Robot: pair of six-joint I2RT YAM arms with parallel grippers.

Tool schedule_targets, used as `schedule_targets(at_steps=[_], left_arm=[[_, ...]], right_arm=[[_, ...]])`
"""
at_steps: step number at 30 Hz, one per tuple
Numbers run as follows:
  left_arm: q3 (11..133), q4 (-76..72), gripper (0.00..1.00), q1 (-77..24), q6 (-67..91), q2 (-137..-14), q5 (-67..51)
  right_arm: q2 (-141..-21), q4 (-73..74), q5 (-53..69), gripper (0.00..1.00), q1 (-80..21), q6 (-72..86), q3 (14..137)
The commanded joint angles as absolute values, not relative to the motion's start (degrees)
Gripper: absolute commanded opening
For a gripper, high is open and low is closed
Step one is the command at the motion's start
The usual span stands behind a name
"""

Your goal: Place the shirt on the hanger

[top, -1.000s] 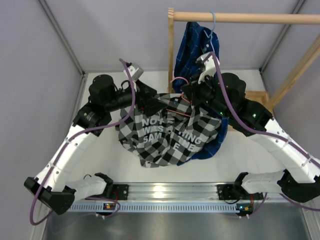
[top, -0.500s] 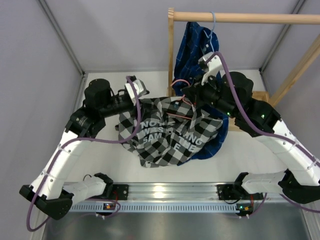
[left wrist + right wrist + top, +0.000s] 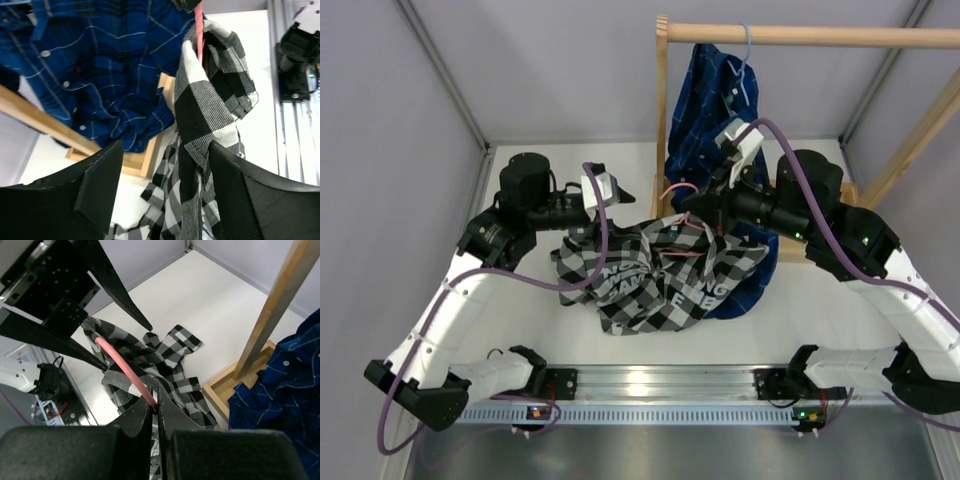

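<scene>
Blue plaid shirt [image 3: 705, 105], wd rack [image 3: 800, 35]

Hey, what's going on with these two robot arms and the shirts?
The right pincer is shut on the pink hanger, holding it up with the checked shirt draped partly over it. The left pincer is open next to the hanging cloth, gripping nothing. The shirt isn't properly on the hanger yet. A blue plaid shirt hangs on the wooden rack.

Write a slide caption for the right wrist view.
Right fingers shut on the pink hanger wire, checked shirt bunched beneath it, blue plaid shirt by the wooden post.
</scene>
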State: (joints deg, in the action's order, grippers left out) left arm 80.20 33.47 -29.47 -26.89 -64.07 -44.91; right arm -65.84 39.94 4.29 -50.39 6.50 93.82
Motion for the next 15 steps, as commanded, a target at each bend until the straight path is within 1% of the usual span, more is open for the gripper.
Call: schedule_targets(at_steps=[1,4,6,7,12,14,15], left_arm=[[81.65,32.43,0.72,-29.71,-26.46,-65.13,-51.93],[81.39,32.34,0.70,-29.79,-25.05,-65.65,-54.65],[80.95,32.34,0.64,-29.79,-25.22,-65.48,-55.28],[80.86,32.26,0.59,-29.71,-25.22,-65.48,-55.20],[81.30,32.26,0.49,-29.79,-24.70,-65.83,-54.93],[81.47,32.26,0.39,-29.71,-24.87,-66.00,-55.37],[81.47,32.34,0.21,-29.71,-25.13,-66.01,-55.55]], right_arm=[[-65.04,39.11,8.61,0.00,-50.36,5.80,97.20],[-65.30,39.11,8.18,0.00,-50.36,5.98,98.17],[-65.22,39.11,8.43,0.00,-50.27,6.24,98.61],[-65.30,39.11,8.70,0.00,-50.27,6.33,98.70],[-65.48,39.11,9.23,0.00,-50.36,7.03,98.53],[-65.65,39.11,8.70,0.00,-50.27,7.29,98.53],[-65.83,39.02,8.79,0.00,-50.27,7.38,98.53]])
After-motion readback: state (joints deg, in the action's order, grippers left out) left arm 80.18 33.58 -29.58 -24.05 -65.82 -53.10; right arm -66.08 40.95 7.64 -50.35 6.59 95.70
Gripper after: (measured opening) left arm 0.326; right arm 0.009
